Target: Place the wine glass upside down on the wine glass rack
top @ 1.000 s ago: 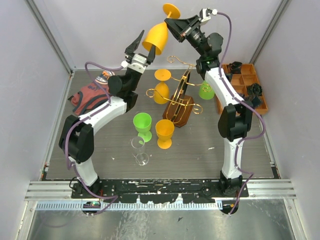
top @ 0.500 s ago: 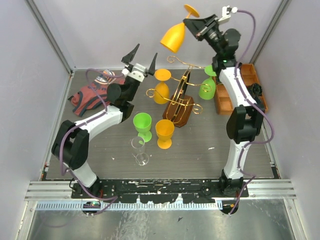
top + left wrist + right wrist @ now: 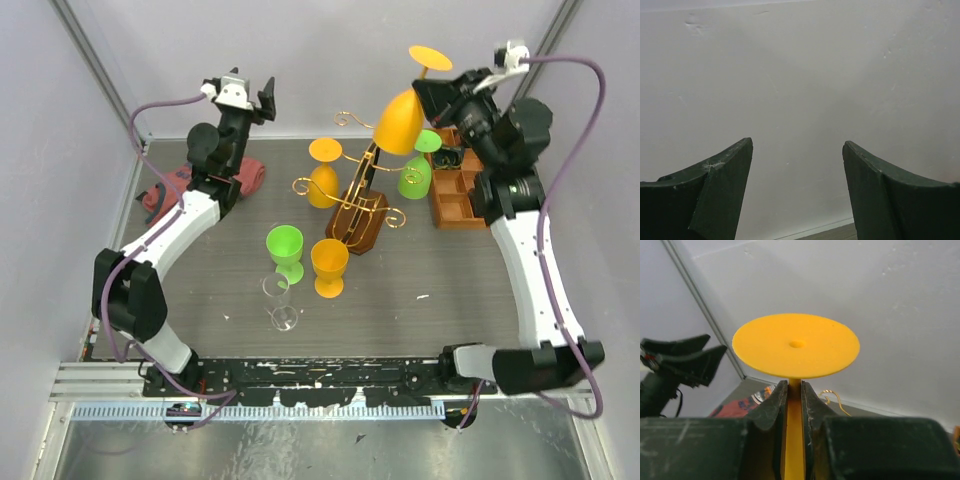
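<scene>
The wine glass rack (image 3: 362, 205) stands on its dark oval base. The orange wine glass (image 3: 397, 122) hangs upside down over the rack's far right side, seemingly clear of the wire. The right gripper (image 3: 794, 390) is clamped tight on its stem. The left gripper (image 3: 797, 145) is spread wide and empty, facing the wall (image 3: 800, 75).

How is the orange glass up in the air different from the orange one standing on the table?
The orange glass in the air is upside down and tilted; the orange glass on the table stands upright. The right pincer grips the air one by its stem; nothing holds the table one, beside the green glass. Both share the same orange colour and goblet shape.
</scene>
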You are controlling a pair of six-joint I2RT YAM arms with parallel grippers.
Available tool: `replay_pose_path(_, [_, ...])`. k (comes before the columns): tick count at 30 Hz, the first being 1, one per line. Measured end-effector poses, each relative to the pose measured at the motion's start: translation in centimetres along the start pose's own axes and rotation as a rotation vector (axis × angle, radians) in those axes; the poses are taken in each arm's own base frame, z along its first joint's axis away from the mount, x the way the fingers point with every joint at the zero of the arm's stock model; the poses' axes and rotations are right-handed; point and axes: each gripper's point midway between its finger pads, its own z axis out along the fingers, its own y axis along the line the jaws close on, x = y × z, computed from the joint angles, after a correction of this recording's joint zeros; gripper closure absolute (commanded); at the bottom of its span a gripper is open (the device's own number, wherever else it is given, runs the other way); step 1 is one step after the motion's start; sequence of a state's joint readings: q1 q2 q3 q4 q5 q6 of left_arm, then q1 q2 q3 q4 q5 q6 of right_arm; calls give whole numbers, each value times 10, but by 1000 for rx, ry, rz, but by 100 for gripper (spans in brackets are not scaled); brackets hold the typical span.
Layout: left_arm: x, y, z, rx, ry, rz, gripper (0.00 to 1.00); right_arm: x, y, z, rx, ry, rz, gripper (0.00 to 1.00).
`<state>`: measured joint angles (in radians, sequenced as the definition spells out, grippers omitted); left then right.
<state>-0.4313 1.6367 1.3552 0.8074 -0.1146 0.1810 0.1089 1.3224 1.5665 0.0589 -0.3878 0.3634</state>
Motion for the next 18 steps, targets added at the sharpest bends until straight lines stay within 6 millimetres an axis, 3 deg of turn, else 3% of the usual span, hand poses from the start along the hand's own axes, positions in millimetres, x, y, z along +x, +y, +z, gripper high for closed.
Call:
replay_pose_path(4, [-2,12,5,-28,20,-23,21,17,-5,-38,74,45,-61,99])
replay_pose_path(10, [-1,21,15,-46,18,-46,21,78,-27,-90,190,191,-120,99])
replay_pose_path(13, [8,19,18,-42,29,-57,21,98,-31,-109,208,230,-145,99])
replay_pose_path(15, [15,17,21,-35,40,-63,21,106,-32,-121,221,229,-163,99])
replay_pose_path(18, [25,13,21,-25,61,-71,21,102,-30,-135,231,173,-195,99])
